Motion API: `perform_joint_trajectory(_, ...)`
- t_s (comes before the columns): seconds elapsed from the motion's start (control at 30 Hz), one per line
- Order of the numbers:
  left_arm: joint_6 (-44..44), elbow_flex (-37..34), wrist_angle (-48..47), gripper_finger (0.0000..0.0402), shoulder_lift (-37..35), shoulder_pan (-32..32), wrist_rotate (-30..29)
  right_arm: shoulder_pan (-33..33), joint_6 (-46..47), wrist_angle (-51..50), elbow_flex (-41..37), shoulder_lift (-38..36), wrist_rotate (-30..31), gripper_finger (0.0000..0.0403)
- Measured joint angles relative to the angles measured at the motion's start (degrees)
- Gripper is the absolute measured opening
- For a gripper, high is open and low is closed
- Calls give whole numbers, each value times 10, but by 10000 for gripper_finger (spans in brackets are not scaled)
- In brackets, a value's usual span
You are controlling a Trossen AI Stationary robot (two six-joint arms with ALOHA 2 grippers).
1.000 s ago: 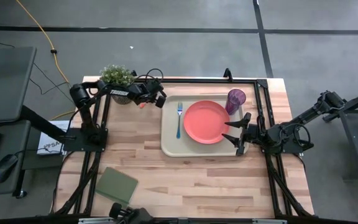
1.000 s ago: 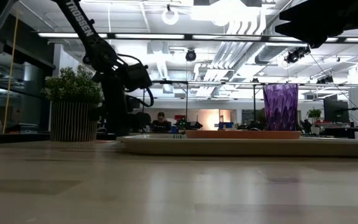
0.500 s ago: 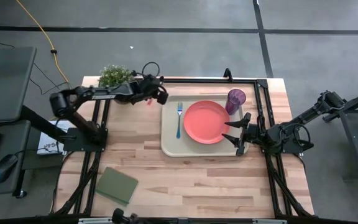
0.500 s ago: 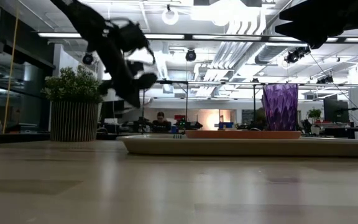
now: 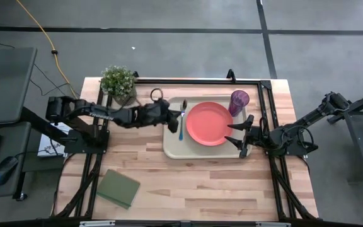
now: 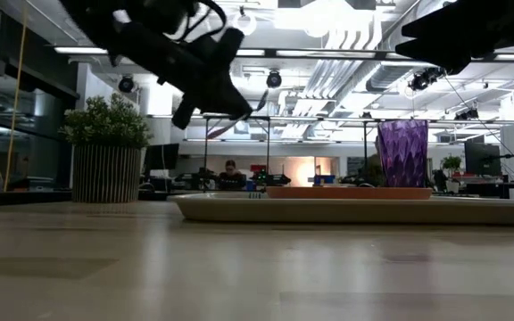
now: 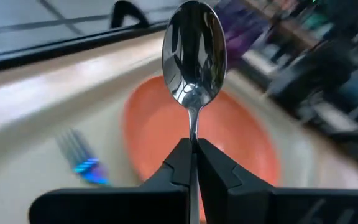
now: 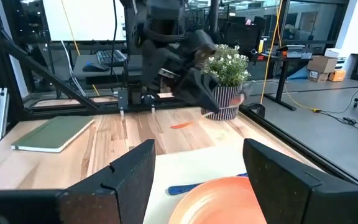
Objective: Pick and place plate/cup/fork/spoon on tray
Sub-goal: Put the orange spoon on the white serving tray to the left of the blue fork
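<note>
Now our left gripper [image 7: 193, 163] hangs clenched on the spoon [image 7: 193, 62] above the tray's [image 5: 172, 149] left rim, beside the fork [image 5: 181, 128]; our right gripper [image 5: 237, 136], spread wide, waits by the plate [image 5: 208, 123].

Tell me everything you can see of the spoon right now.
The spoon has a shiny, mirror-like metal bowl and a thin metal neck. The left tool is shut on that neck, so the handle is hidden between its fingers. It is held up off the table, bowl pointing forward over the left end of the tray, near the fork and plate. Nothing but the tool touches it.
</note>
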Motion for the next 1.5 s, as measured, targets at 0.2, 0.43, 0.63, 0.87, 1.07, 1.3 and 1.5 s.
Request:
perform_joint_trajectory(0.2,-80,-83,40,0,0,-54,-90,0,1,0,0,0,4,236)
perform_joint_trajectory(0.43,-211,-82,-56,0,16,-110,-269,0,0,5,0,0,37,236)
perform_joint_trajectory(0.63,-245,-6,-115,0,84,-112,-279,0,1,15,0,-1,45,236)
perform_joint_trajectory(0.87,-310,123,-296,0,181,-93,-254,0,13,18,0,0,53,236)
perform_joint_trajectory(1.07,-352,166,-348,0,213,-85,-237,0,25,12,0,-1,54,236)
perform_joint_trajectory(1.3,-340,162,-336,0,216,-62,-204,0,44,13,0,-1,53,236)
perform_joint_trajectory(1.5,-345,147,-298,0,217,-67,-215,0,62,13,0,0,51,236)
